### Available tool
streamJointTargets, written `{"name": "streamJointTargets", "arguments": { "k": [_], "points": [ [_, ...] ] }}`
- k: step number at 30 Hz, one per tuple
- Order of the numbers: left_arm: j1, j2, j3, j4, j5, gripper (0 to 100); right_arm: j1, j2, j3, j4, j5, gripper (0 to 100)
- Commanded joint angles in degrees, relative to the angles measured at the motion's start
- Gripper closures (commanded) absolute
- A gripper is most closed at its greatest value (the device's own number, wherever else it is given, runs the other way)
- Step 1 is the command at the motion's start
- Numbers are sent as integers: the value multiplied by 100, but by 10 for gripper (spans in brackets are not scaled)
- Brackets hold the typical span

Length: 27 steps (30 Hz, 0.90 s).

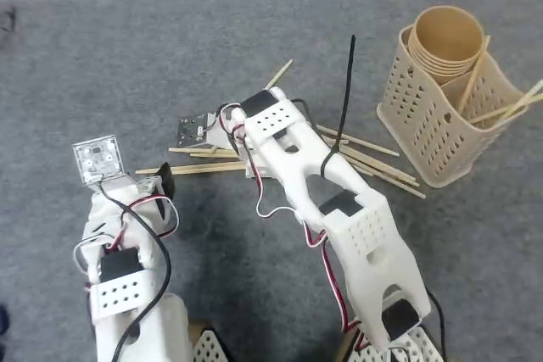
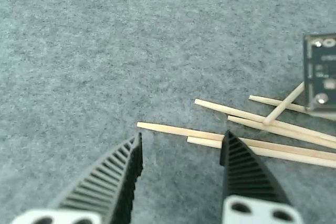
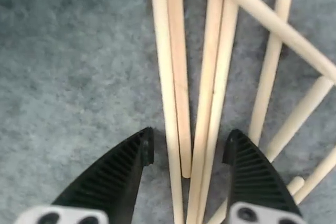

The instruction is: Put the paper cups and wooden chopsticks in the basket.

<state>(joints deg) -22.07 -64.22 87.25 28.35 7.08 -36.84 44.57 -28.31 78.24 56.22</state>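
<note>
Right gripper (image 3: pixel 191 139) hangs low over the loose chopsticks (image 3: pixel 176 77), jaws about half spread and holding nothing. About 4 sticks run lengthwise through the gap, 1 of them ending between the fingers. That straddle looks chosen so a squeeze would take a bundle rather than 1 stick, though sticks lying side by side may roll apart under the pinch.

Left gripper (image 2: pixel 182 136) is likewise open and empty. It is poised just above the ends of 2 sticks at the pile's far end, probably so it can work that end without crowding the other arm, whose camera board (image 2: pixel 320 72) sits near the crossed sticks.

Each wrist view gives the jaw gap and exactly which sticks lie in it. The high view adds the layout. The sticks are scattered on the carpet (image 1: pixel 102 57) under and on both sides of the right arm. The basket (image 1: pixel 441 125) stands well apart to the right, with a stack of cups (image 1: pixel 445 36) already inside and a few sticks leaning beside them.

Judging by that, the cups are done and the sticks on the carpet are what remains, each needing a carry across to the basket.
</note>
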Motion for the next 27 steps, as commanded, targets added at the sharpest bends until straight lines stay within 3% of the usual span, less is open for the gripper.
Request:
{"name": "streamJointTargets", "arguments": {
  "k": [1,8,21,27],
  "points": [
    [0,-105,-154,-149,44,776,145,31,-273,4,105,809],
    [97,-105,-145,-149,44,776,338,312,-642,66,105,995],
    [105,-105,-145,-149,44,776,338,-400,-642,857,114,983],
    [105,-105,-145,-149,44,776,374,-127,-633,1051,114,817]
  ]
}}
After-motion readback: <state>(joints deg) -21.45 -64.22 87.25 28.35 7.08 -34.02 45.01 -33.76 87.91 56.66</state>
